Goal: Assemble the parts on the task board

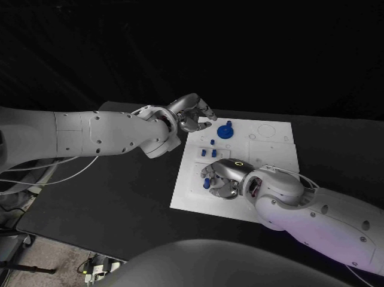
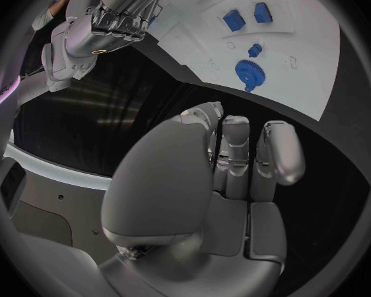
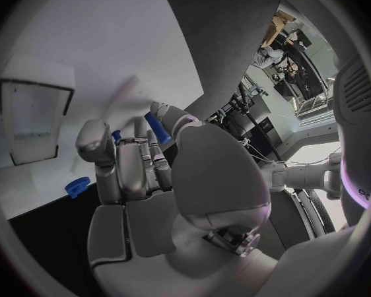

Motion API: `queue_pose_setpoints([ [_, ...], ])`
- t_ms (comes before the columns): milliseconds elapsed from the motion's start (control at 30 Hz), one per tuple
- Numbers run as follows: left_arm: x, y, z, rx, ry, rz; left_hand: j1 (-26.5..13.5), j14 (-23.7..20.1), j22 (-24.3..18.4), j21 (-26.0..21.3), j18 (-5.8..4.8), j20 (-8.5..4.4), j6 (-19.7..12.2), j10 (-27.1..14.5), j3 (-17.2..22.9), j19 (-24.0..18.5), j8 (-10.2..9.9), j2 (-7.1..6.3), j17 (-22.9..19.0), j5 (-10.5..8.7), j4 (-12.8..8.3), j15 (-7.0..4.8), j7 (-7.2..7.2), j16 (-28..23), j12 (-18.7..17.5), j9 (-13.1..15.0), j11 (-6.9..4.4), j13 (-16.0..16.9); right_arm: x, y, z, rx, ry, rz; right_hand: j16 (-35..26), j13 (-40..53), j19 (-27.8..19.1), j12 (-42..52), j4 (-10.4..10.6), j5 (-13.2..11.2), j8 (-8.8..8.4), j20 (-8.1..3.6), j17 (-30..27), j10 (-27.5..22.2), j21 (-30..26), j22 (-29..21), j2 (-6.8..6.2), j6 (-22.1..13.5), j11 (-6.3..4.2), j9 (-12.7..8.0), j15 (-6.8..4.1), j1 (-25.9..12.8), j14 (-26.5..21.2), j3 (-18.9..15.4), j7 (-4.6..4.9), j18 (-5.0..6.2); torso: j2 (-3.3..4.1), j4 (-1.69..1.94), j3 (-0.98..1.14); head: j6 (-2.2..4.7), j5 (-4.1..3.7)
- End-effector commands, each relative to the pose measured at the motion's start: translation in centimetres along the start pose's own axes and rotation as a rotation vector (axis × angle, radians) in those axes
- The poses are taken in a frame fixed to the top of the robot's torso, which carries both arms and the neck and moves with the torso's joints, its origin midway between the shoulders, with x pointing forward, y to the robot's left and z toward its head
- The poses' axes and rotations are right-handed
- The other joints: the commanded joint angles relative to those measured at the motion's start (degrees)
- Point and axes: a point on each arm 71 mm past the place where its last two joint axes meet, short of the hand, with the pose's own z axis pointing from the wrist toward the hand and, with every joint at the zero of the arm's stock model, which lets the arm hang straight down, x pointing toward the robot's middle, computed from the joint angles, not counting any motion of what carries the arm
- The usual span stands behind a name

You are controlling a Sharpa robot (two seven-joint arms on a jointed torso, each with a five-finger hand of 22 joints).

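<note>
Assembly in progress, judged early to middle stage. The white task board (image 1: 274, 156) lies on the black tabletop (image 1: 114, 191). A blue gear (image 1: 225, 130) sits near the board's far edge, with small blue parts (image 1: 209, 142) just beside it. The left hand (image 1: 192, 112) hovers at the board's far corner, fingers curled, grasping nothing visible. The right hand (image 1: 222, 178) is over the board's middle, pinching a blue part (image 3: 155, 123); seating it appears to remain.
</note>
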Motion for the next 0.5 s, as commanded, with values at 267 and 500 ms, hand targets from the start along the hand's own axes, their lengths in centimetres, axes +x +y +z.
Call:
queue_pose_setpoints([
  [267, 0.2, -0.1, 0.0, -0.004, 0.016, -0.006, -0.42, -0.45, 9.41, -0.31, 0.68, -0.01, -0.09, 0.2, 0.28, -0.35, -0.35, 0.04, -0.09, 0.08, -0.09, -0.14, 0.13, -0.37, 0.05, 0.02, 0.35, -0.07, -0.3, 0.3, -0.6, -0.033, -0.064, 0.015, 0.43, 0.46, 0.4, 0.99, 0.41, -0.87, -0.35, 0.38, 0.47, -0.03, 0.05, 6.44, 0.0, -0.41, -0.07, -0.54, 0.29, -0.68, 0.31, -0.34, 0.0, 0.26, 0.03, 0.04, 0.02, 0.0, -0.05],
  [500, 0.1, -0.1, 0.0, 0.0, 0.013, -0.006, -0.42, -0.45, 9.41, -0.31, 0.68, -0.01, -0.09, 0.2, 0.28, -0.35, -0.35, 0.04, -0.09, 0.08, -0.09, -0.14, 0.13, -0.37, 0.05, 0.02, 0.35, -0.07, -2.1, 0.1, -2.8, -0.068, -0.177, 0.033, 0.86, 0.87, 1.18, 1.94, 0.69, -1.14, -0.24, 0.26, 1.1, 0.79, 0.66, 6.67, -0.22, -0.07, -0.42, -1.09, 0.04, -0.74, 0.99, -0.74, 0.41, 0.17, -0.01, 0.0, 0.01, 0.0, -0.11],
])
